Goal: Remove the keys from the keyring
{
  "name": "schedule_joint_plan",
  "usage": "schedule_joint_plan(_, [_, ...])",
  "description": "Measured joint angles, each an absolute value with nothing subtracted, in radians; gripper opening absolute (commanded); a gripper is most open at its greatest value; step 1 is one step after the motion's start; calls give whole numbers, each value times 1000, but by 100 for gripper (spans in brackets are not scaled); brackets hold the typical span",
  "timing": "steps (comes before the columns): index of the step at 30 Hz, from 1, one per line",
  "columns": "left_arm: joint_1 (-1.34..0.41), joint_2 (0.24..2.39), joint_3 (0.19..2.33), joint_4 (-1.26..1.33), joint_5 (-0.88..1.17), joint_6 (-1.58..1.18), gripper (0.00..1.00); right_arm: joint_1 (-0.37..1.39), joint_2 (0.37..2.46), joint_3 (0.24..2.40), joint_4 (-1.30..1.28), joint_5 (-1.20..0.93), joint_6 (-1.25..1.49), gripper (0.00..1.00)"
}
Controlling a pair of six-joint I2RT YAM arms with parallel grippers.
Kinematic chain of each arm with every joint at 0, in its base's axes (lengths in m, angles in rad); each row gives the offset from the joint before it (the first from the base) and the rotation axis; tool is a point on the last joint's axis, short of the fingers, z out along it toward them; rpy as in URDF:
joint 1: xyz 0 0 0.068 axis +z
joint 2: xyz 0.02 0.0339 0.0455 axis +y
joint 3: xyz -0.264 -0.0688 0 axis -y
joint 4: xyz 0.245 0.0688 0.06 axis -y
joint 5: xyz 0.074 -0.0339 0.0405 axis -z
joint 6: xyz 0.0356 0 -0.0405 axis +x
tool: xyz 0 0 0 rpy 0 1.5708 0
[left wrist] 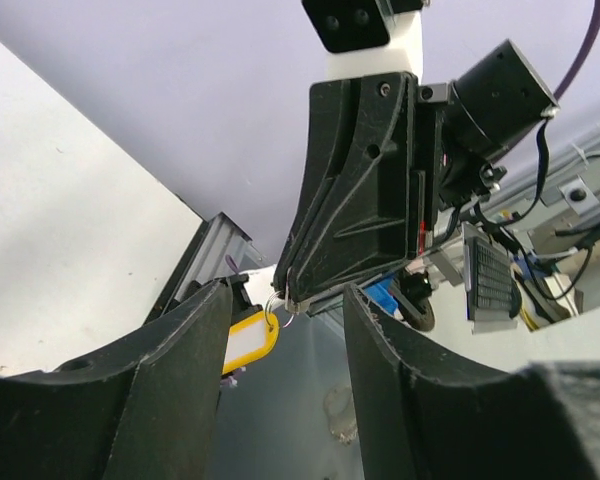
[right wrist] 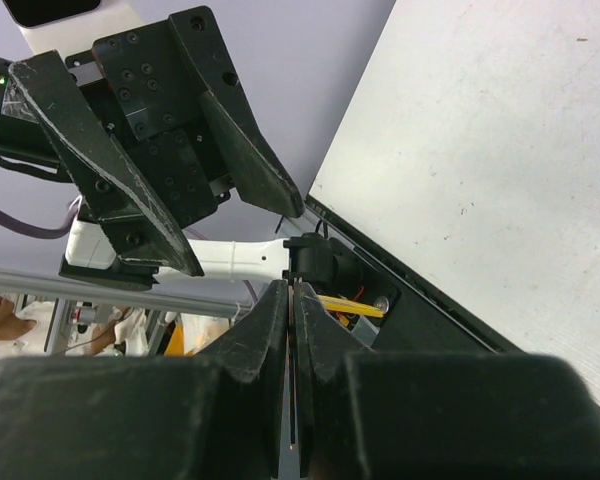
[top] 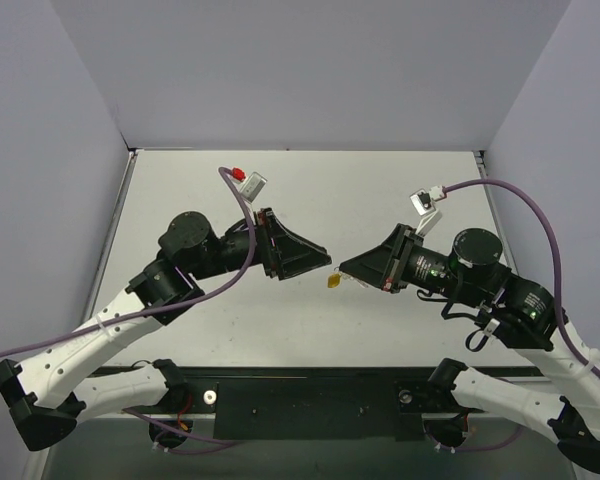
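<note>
Both grippers meet tip to tip above the middle of the table [top: 400, 170]. My right gripper [top: 344, 268] [right wrist: 293, 292] is shut, with the thin silver key [right wrist: 292, 350] edge-on between its fingers. In the left wrist view the key [left wrist: 292, 302] shows as a small silver bit at the right gripper's tips. A wire loop there carries the yellow keyring [left wrist: 248, 341] [top: 334, 282], which hangs down with its pale face showing. My left gripper [top: 323, 258] [left wrist: 285, 330] stands open just in front, one finger on each side of the right gripper's tips, holding nothing.
Grey walls close in the white table on three sides. A black rail [top: 310, 400] with the arm bases runs along the near edge. Purple cables [top: 245, 215] loop over both arms.
</note>
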State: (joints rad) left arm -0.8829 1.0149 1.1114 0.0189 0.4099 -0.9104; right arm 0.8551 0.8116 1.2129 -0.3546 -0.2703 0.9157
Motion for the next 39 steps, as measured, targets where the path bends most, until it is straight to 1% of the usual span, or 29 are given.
schedule_joint_plan(9, [-875, 1063, 1064, 144, 569, -970, 49, 859, 826, 1214, -350, -290, 916, 0])
schedule_joint_plan(13, [-875, 1069, 1057, 164, 605, -985, 43, 859, 827, 1215, -347, -295, 916, 0])
schedule_joint_plan(14, [-874, 1069, 1056, 168, 609, -986, 38, 859, 827, 1216, -347, -296, 916, 0])
schedule_joint_plan(15, [-874, 1069, 1055, 170, 611, -987, 36, 859, 827, 1217, -346, -296, 916, 0])
schedule_joint_plan(16, [-874, 1070, 1055, 171, 612, -988, 31, 859, 827, 1220, -346, -299, 916, 0])
schedule_joint_plan(24, [-870, 1074, 1055, 185, 624, -992, 7, 860, 826, 1228, -343, -305, 916, 0])
schedule_joint_plan(25, [-869, 1076, 1055, 185, 625, -992, 0, 860, 826, 1230, -343, -305, 916, 0])
schedule_joint_plan(33, [-869, 1076, 1055, 188, 620, -999, 0, 861, 827, 1231, -344, -298, 916, 0])
schedule_joint_plan(39, [-884, 1075, 1052, 191, 548, -1013, 0, 861, 826, 1232, -342, -255, 916, 0])
